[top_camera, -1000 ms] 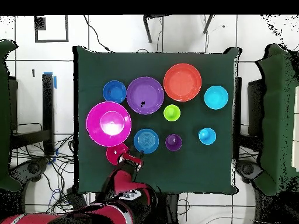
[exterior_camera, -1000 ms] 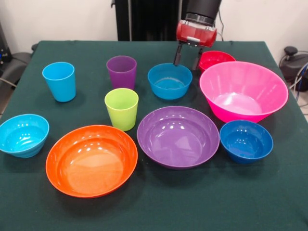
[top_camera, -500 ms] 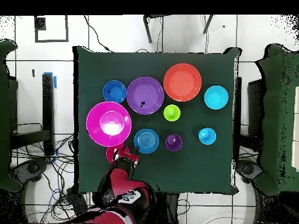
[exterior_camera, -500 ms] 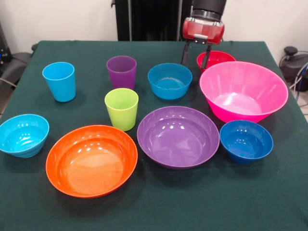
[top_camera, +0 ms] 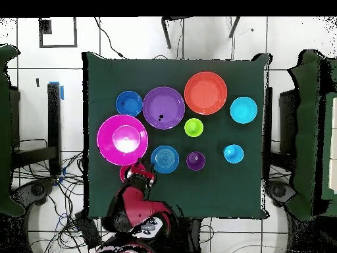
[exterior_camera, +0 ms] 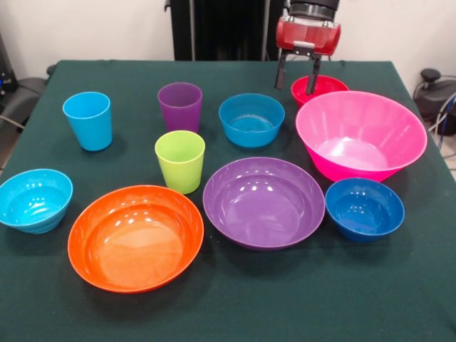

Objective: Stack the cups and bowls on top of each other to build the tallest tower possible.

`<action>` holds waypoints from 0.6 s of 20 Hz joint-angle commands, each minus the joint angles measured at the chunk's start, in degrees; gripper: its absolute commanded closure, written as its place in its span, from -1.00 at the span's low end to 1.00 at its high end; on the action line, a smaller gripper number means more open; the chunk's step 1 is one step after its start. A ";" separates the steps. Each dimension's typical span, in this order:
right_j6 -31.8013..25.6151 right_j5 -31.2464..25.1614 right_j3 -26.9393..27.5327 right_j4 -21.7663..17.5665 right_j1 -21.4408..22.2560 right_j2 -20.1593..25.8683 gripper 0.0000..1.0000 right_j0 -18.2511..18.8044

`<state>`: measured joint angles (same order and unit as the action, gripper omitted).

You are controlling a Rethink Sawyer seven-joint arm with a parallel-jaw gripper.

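Honestly nothing's been stacked yet, every piece sits on its own on the dark green cloth surface [exterior_camera: 85,78], so the whole tower is left to build. The claw [exterior_camera: 298,80] hangs at the far side with its two thin dark fingers spread apart, empty, over the left rim of the small red bowl [exterior_camera: 320,85], so my guess is that's the first pick. That red bowl is tucked right behind the big deep pink bowl [exterior_camera: 360,135], nearly touching it. The blue bowl [exterior_camera: 251,119] is just beside the claw, then the purple cup [exterior_camera: 179,105] and the light blue cup [exterior_camera: 87,120] further along the back. The lime green cup [exterior_camera: 180,161] stands in the middle, upright like the other two. Up front are the wide shallow orange bowl [exterior_camera: 135,237] and purple bowl [exterior_camera: 263,201], with the dark blue bowl [exterior_camera: 364,208] and cyan bowl [exterior_camera: 34,199] at the ends. All of it looks like smooth glossy plastic, round and tapered, so I'd expect things to nest easily but slide a bit.
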<state>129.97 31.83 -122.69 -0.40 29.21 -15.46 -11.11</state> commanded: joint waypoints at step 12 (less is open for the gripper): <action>7.05 -12.19 -1.37 -6.42 0.50 13.98 -1.00 7.54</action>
<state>129.97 30.44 -122.78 -3.63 31.44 -11.40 -6.64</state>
